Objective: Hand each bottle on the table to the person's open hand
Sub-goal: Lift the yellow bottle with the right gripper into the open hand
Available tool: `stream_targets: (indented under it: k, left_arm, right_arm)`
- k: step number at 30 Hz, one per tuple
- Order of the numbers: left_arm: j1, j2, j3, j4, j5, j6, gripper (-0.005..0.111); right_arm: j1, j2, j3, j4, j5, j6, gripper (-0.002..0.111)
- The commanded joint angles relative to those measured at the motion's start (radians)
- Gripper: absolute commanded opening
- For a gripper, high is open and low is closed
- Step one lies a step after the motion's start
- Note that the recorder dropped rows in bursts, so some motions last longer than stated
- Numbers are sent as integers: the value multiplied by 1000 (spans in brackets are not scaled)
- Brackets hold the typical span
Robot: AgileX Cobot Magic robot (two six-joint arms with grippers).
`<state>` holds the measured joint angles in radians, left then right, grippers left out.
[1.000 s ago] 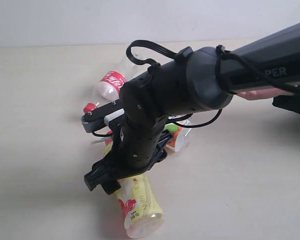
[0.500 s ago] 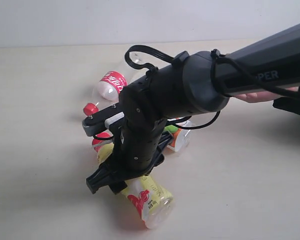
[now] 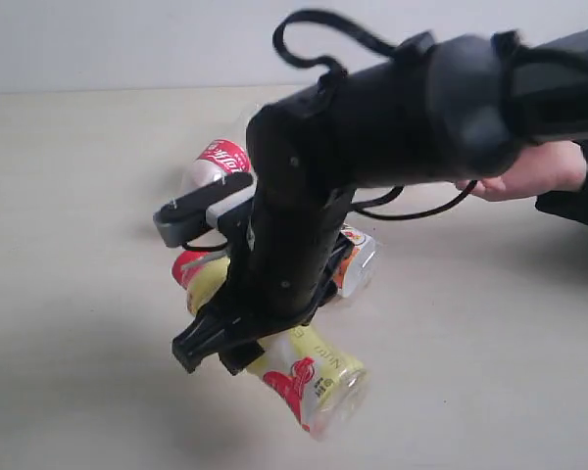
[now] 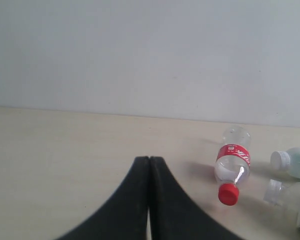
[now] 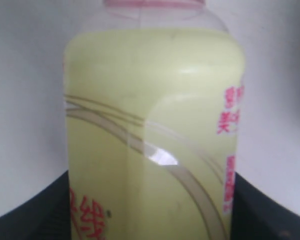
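Yellow plastic drink bottle with red cap is nearest the exterior camera. The right gripper clamps it across the body, tilted with its base toward the lens. It appears clear of the pale beige table, though the underside is hidden. Just behind the arm lies a white bottle with a colourful illustrated label, and beyond it a clear bottle with red label and cap on its side. Farther right is the person's hand, partly masked by the arm.

Step in hand, by judgement: carrying the yellow bottle across. The next move calls for a swing right to the palm, then release.

Only the left wrist view shows the left gripper, fingers pressed together on nothing, and the white green-labelled bottle. The right wrist view shows only the yellow bottle between the fingers.
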<state>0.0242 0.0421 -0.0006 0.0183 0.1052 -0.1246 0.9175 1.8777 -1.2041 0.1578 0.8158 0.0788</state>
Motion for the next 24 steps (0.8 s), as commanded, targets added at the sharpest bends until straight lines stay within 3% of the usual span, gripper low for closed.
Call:
stream_targets:
  k: [1,5,10,16,24]
  left_arm:
    - [0,-9,1,0,-1,-2,0]
    - [0,-9,1,0,-1,-2,0]
    - [0,-9,1,0,-1,-2,0]
    - [0,-9,1,0,-1,-2,0]
    - [0,-9,1,0,-1,-2,0]
  right_arm:
    - [2,-183,0,-7,53,-62,0]
    - [-57,-344,0,-158,60,-19,0]
    - [-277,-456,0,-229,102,60,0]
    - [-508,-436,0,-220,162,57,0]
    - [-595,-315,0,-220,156,42,0]
